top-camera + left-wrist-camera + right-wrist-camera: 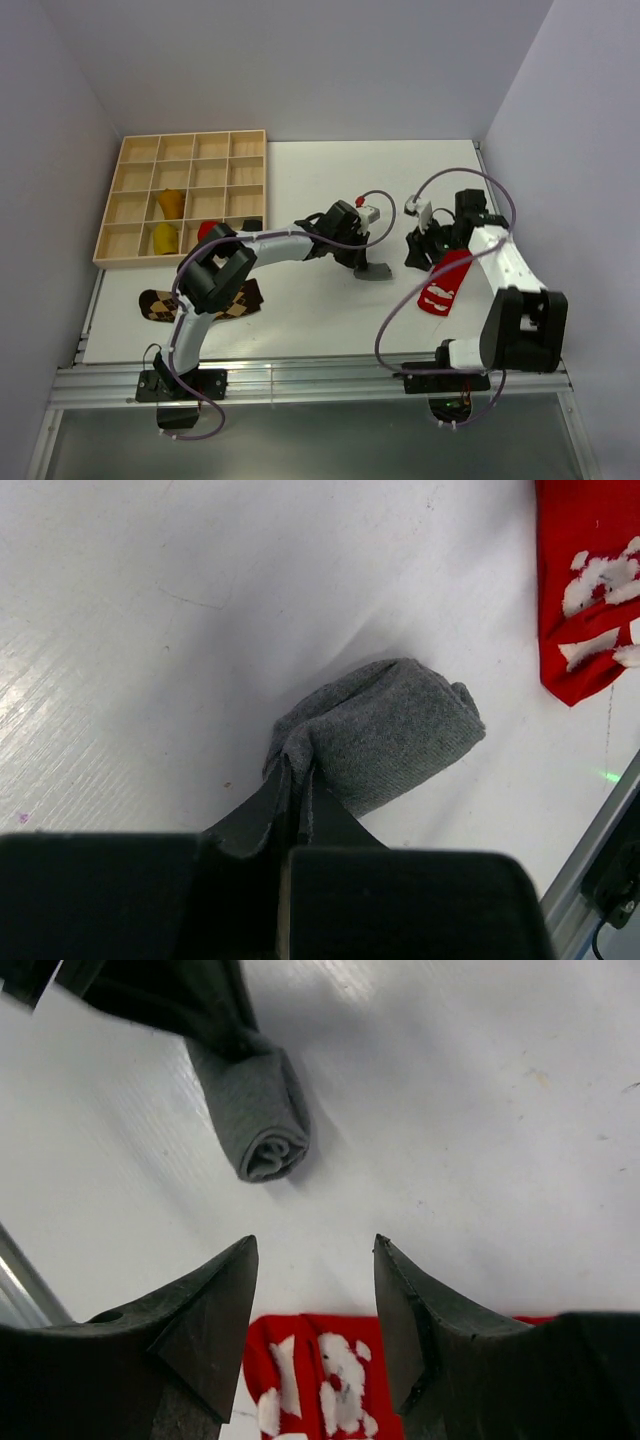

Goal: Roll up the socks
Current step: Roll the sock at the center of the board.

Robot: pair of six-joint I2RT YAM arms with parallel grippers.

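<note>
Left gripper [298, 772] is pinched tight on the loose end of the grey sock [385, 735], which lies mostly rolled up well to the right of the wooden tray [195, 134]. Right gripper [315, 1250] hangs with its jaws spread and nothing in them, over the red sock [320, 1385] further right of the tray. My worry: if the left arm tugs that end, the roll probably unwinds, since nothing's pinning it down.
</note>
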